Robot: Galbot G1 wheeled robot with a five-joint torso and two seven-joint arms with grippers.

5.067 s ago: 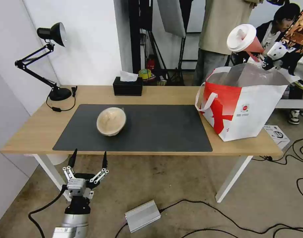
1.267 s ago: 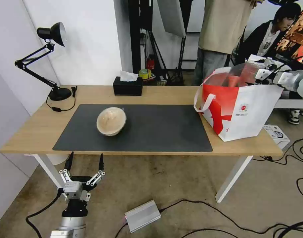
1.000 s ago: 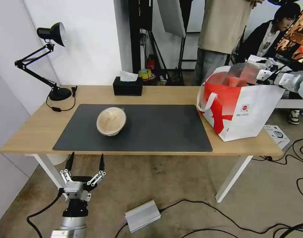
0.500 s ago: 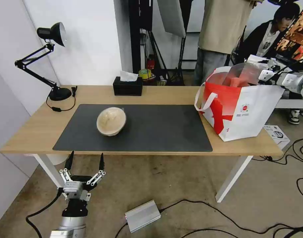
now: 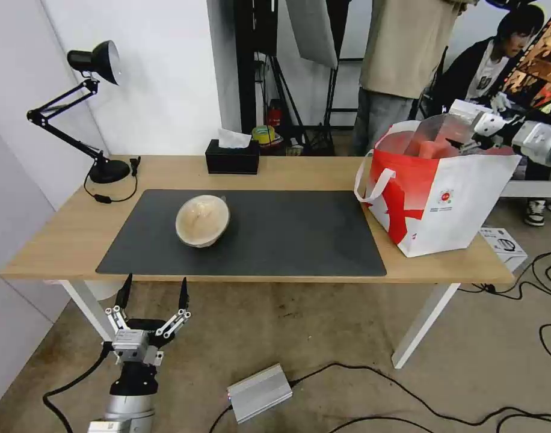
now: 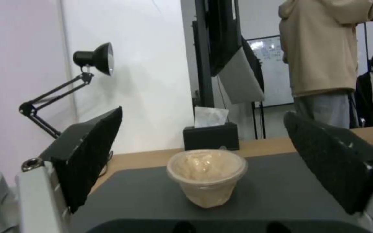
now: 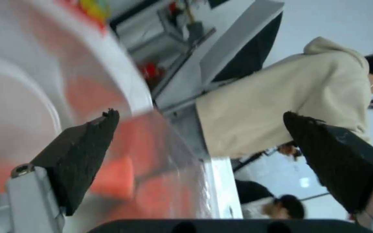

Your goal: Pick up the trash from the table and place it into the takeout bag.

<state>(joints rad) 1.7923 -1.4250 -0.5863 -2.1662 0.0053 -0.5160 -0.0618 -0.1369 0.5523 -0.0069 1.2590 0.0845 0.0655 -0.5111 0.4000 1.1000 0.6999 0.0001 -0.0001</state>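
The table (image 5: pixel 287 174), a long light-wood top on white legs, carries a large dark grey mat (image 5: pixel 275 234) across its middle. At the table's right end stands the takeout bag (image 5: pixel 462 204), red and white with white strap handles and a small round logo on its side; its mouth is open, showing silvery lining. Inside the bag, just below the rim, lies the red drink cup (image 5: pixel 435 147); its lid cannot be made out. The tan bowl (image 5: pixel 202 220) rests on the left half of the mat, well apart from the bag; the left wrist view shows it (image 6: pixel 207 181) upright, covered by a clear lid and centred between the two dark fingers of that arm. A black tissue box (image 5: pixel 232 157) sits at the far edge of the table, beyond the mat, and a black desk lamp (image 5: pixel 98 120) stands at the far left corner.

The right gripper (image 5: pixel 468 135) hangs at the far rim of the bag's mouth, above the lining; the right wrist view shows its jaws spread wide with nothing between them, the blurred red and silver of the bag (image 7: pixel 143 129) close beneath. The left gripper (image 5: pixel 152 300) is parked in front of the table's near edge and above the level of the top, jaws apart and pointing upward, holding nothing. A grey metal box (image 5: pixel 258 392) lies on the floor near it.
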